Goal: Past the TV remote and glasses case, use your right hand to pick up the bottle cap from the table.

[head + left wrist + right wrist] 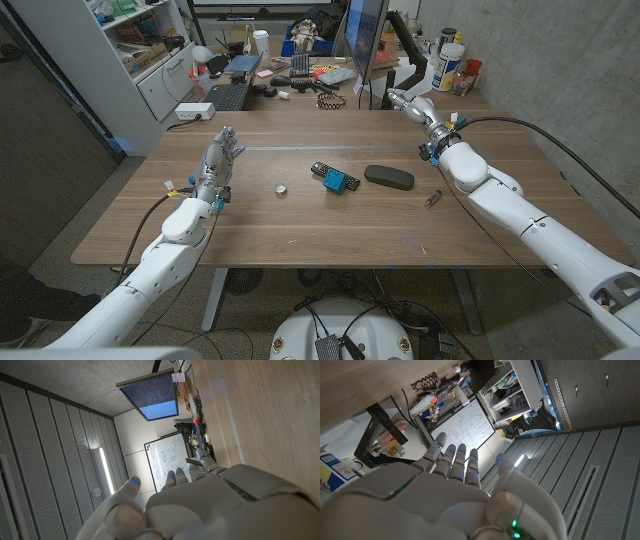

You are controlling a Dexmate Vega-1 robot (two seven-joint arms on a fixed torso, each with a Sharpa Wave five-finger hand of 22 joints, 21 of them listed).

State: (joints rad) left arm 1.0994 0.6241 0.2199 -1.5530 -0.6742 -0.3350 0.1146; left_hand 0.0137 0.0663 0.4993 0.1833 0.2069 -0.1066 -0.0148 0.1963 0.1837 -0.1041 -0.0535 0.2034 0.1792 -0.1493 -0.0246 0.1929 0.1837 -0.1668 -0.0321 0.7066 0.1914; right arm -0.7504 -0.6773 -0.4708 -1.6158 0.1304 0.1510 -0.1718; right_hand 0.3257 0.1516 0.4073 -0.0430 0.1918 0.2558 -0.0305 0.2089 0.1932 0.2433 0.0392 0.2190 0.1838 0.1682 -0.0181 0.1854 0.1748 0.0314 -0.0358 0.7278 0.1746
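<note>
Both hands empty, bottle cap untouched.
Bottle cap (pixel 282 188) lies left of TV remote (pixel 335 177); right hand (pixel 411 103) and left hand (pixel 219 158) hover, fingers spread.

The table (pixel 300 225) has a brown wood-grain top with a smooth, low-sheen finish. The glasses case (pixel 389 177) looks matt black, possibly hard-shelled. The TV remote (pixel 334 177) looks like black plastic with a buttoned black face. The bottle cap (pixel 282 188) is small, pale and slightly shiny. Both hands, left hand (pixel 219 160) and right hand (pixel 412 103), have smooth, light grey, satin-finish plastic shells.
</note>
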